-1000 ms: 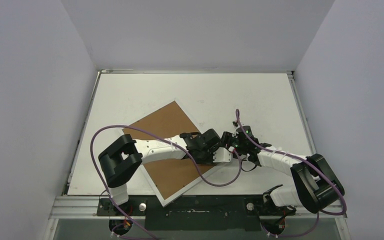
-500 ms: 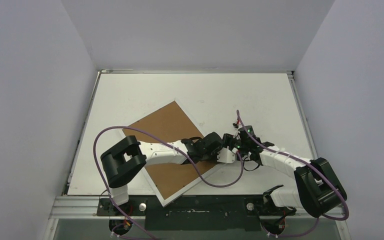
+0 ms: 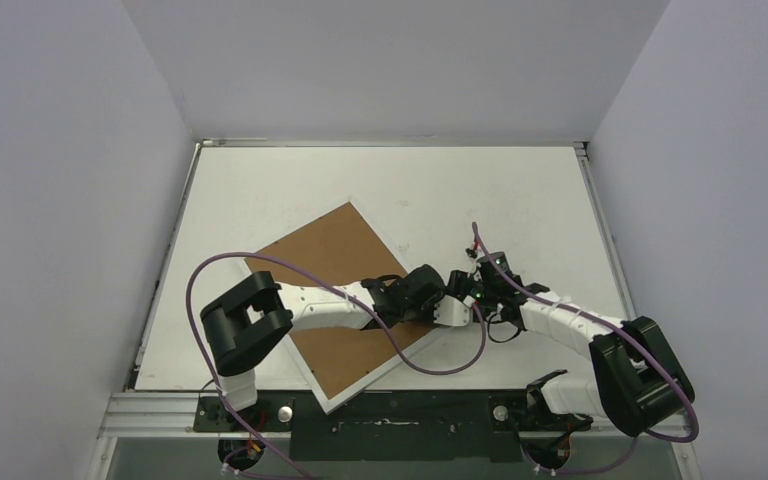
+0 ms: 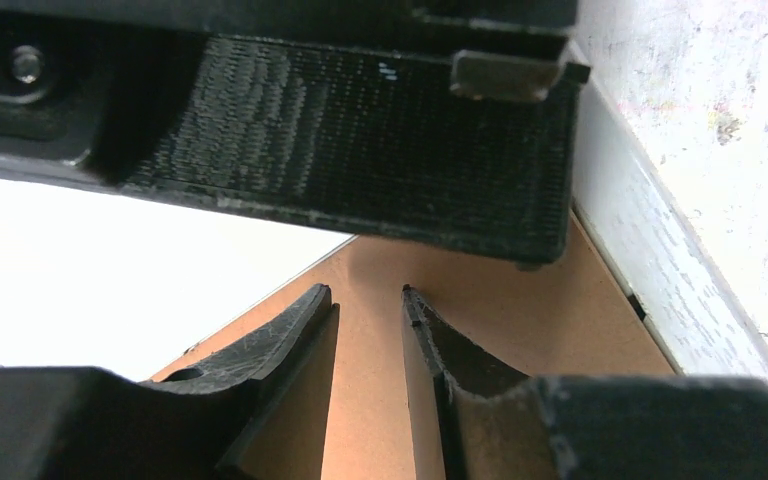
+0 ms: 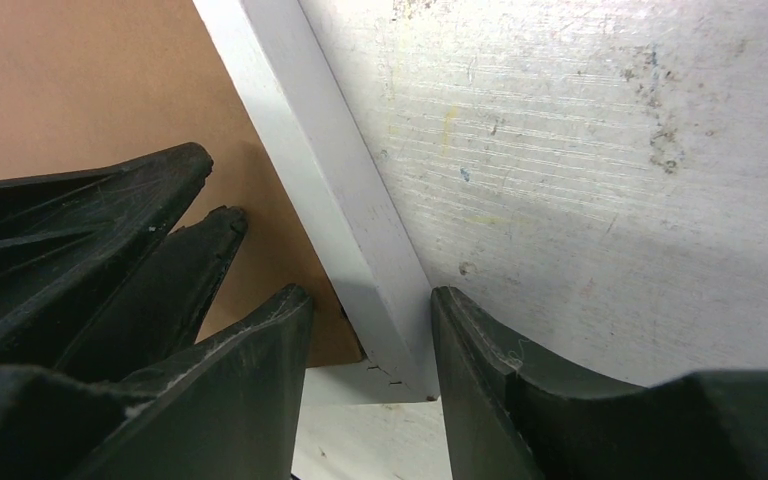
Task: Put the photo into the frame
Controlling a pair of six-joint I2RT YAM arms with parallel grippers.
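The frame (image 3: 330, 255) lies back up on the table, its brown board (image 4: 520, 330) showing inside a thin white rim (image 5: 310, 130). Both arms meet at its right corner. My left gripper (image 4: 365, 292) hovers low over the board, open by a narrow gap with only bare board between its fingers. My right gripper (image 5: 370, 297) stands open astride the white corner. One of its fingers is over the board and the other is outside on the table, against the rim's outer edge. The left fingers (image 5: 90, 230) sit just beside it. The photo is out of view.
The scratched white table (image 5: 610, 150) spreads right of the frame's corner. Grey walls close in the table on three sides. Purple cables (image 3: 195, 290) loop over both arms. The right gripper's black body (image 4: 360, 120) hangs close above the left fingers.
Both grippers have crept slightly at the frame's right corner. The frame itself has not moved.
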